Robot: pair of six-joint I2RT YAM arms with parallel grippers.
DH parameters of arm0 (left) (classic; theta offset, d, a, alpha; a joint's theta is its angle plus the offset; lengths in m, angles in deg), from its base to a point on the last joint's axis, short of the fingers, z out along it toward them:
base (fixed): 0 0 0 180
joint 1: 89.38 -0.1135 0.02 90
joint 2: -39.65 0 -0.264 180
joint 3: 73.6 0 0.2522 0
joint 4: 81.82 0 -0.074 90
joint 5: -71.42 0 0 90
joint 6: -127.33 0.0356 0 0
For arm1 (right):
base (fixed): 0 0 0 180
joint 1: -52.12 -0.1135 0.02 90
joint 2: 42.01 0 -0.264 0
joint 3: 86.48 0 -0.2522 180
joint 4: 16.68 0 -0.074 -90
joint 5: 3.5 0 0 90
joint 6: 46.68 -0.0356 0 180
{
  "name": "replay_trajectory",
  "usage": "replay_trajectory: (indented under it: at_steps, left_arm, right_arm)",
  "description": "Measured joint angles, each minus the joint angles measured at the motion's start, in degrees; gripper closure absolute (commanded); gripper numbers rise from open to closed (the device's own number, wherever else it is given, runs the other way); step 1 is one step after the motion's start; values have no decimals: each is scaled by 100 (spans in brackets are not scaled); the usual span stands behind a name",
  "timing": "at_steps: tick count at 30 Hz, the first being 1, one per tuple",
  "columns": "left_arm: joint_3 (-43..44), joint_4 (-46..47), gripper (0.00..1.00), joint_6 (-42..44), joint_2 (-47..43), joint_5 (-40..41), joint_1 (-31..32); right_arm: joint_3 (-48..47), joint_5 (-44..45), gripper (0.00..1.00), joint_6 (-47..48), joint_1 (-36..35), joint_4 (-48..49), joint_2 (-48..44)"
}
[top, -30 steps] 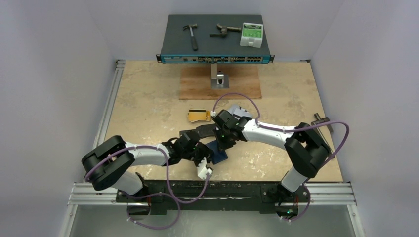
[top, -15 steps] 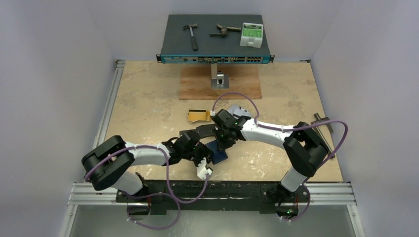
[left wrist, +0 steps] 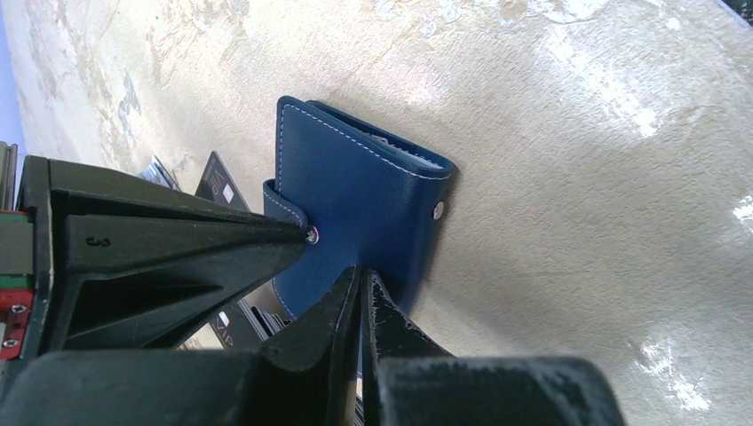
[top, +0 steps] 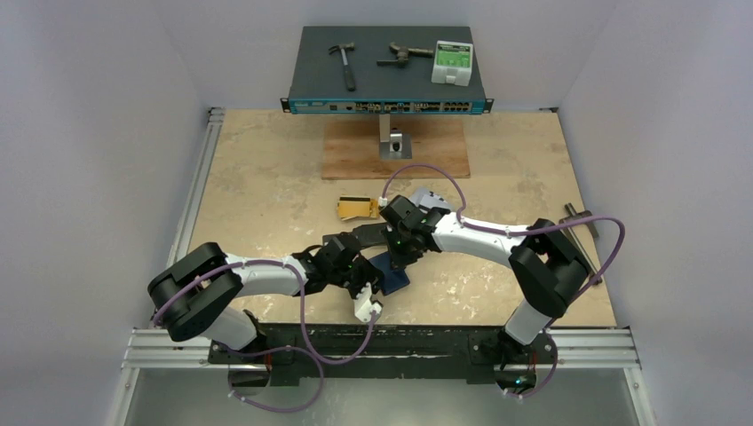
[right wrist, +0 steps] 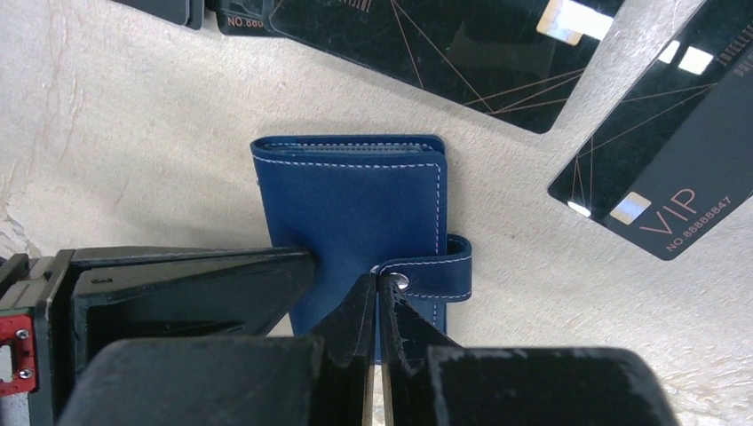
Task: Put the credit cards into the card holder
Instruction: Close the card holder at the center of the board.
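Both claws clenched, bottom-centre of each wrist view: left gripper (left wrist: pixel 360 279) tips against card holder (left wrist: pixel 364 195) lower edge, right gripper (right wrist: pixel 376 282) touching snap tab (right wrist: pixel 437 266).

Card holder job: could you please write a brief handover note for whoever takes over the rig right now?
Left tool: shut, tips at the card holder edge; a grip cannot be confirmed.
Right tool: shut, tips at the snap tab.
Holder: folded, flat on the table between both arms.
Cards: black cards and a gold card lie loose on the table.
Done: no card seen inserted.
Left: open the holder, load every card.
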Motion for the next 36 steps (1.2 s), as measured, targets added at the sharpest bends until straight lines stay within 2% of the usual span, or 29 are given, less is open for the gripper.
replay_trajectory:
  at_steps: [21, 24, 27, 29, 36]
  left_arm:
    - [33, -68, 98, 9, 9, 2, 0]
    - [33, -68, 98, 7, 9, 2, 0]
    - [33, -66, 97, 7, 11, 2, 0]
    - [33, -57, 98, 4, 20, 2, 0]
    - [33, -55, 98, 0, 22, 2, 0]
  right_arm:
    - [-162, 63, 99, 26, 7, -170, 105]
    - [-186, 271, 73, 48, 7, -367, 28]
    - [-343, 610, 61, 83, -37, -645, -15]
    - [-518, 925, 57, 114, -111, -822, -11]
    - [-946, 1609, 56, 125, -627, -1134, 168]
